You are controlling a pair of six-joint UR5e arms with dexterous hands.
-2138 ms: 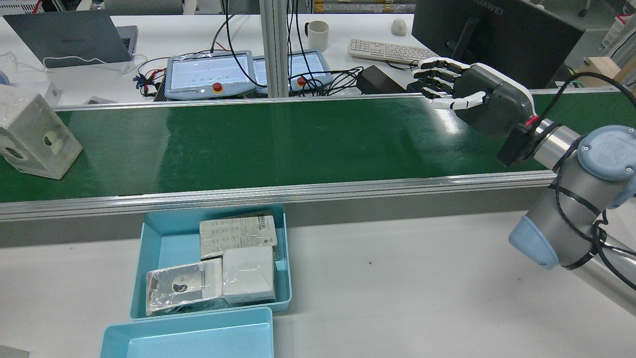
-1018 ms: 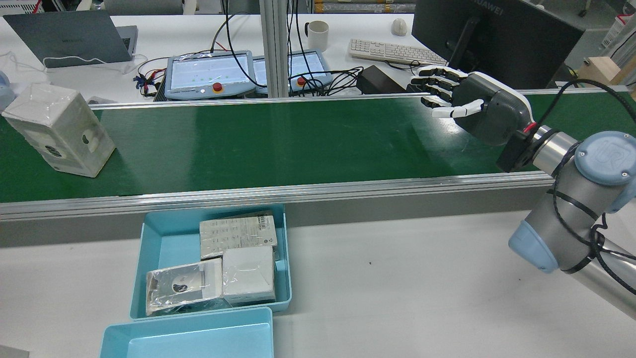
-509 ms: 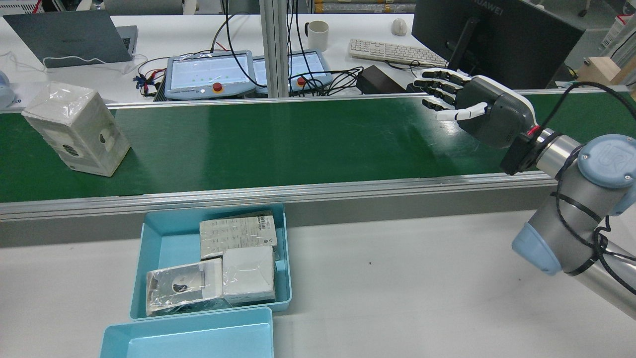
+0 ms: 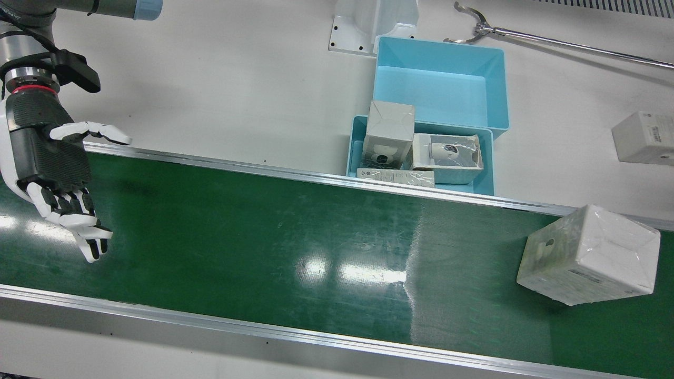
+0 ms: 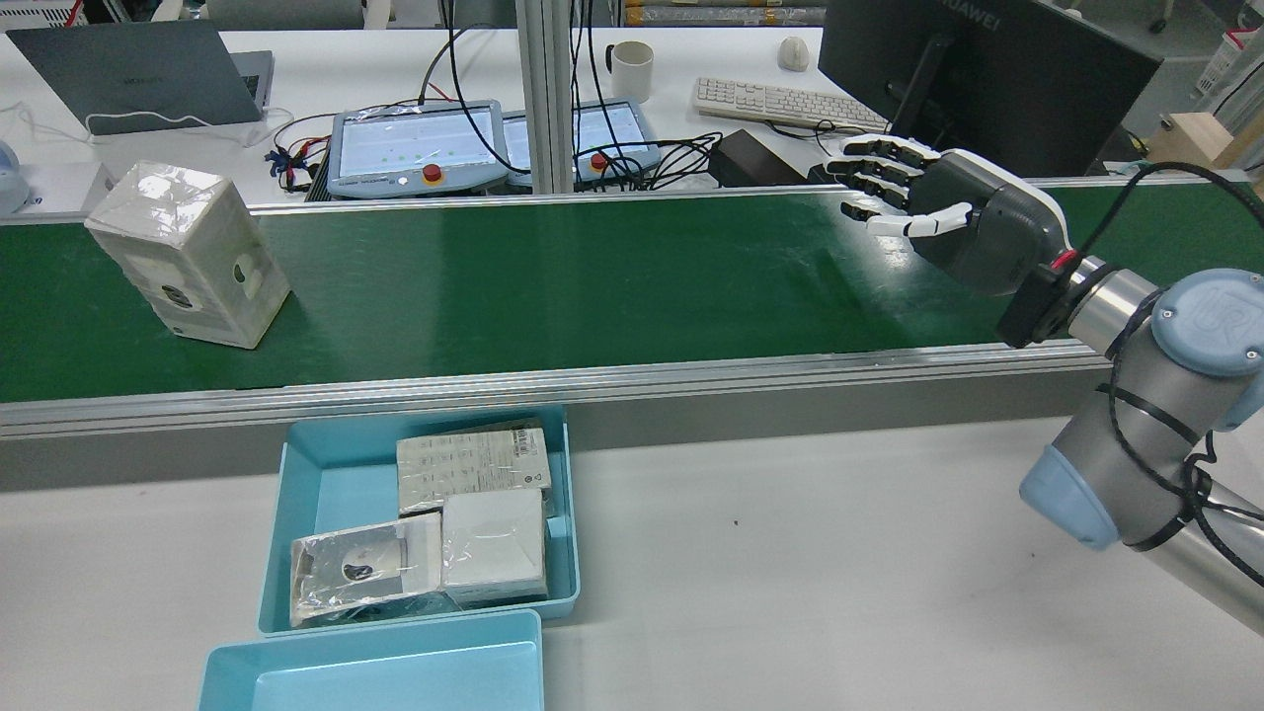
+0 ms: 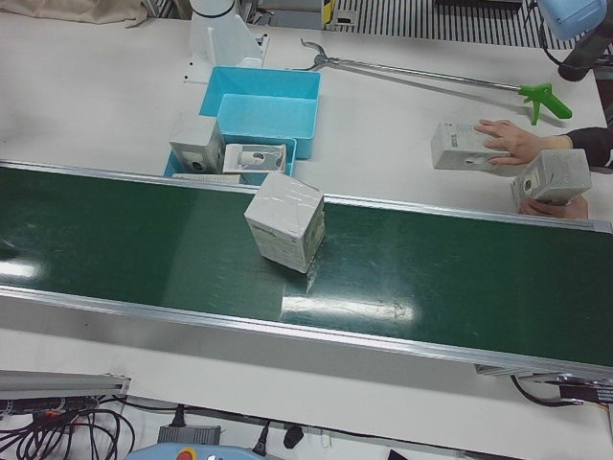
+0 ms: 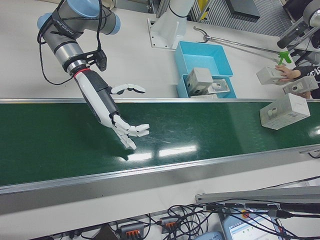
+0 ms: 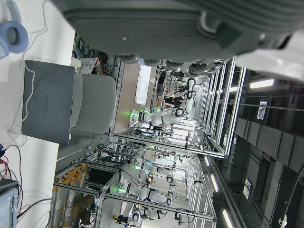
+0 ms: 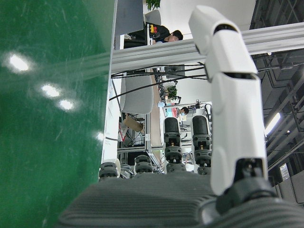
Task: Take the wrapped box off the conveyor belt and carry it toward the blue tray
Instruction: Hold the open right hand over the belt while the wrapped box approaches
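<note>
Blue trays on a white desk (image 5: 790,553), a wrapped box on a green conveyor, one robot hand waiting open.

Nearest in the rear view, an empty blue tray (image 5: 375,671) touches a second blue tray (image 5: 326,474) holding three wrapped packages. Beyond, the wrapped box (image 5: 188,254) stands upright on the conveyor belt (image 5: 592,276) at its left end, long axis vertical, turned cornerwise. Well apart at the right end, the right robot hand (image 5: 938,212) hovers open, fingers spread, holding nothing.

Your box (image 5: 188,255) carried further along the belt (image 5: 553,286) toward the right hand (image 5: 948,212) (now fully in rear view), that hand sunk slightly lower, fingers spread.
</note>
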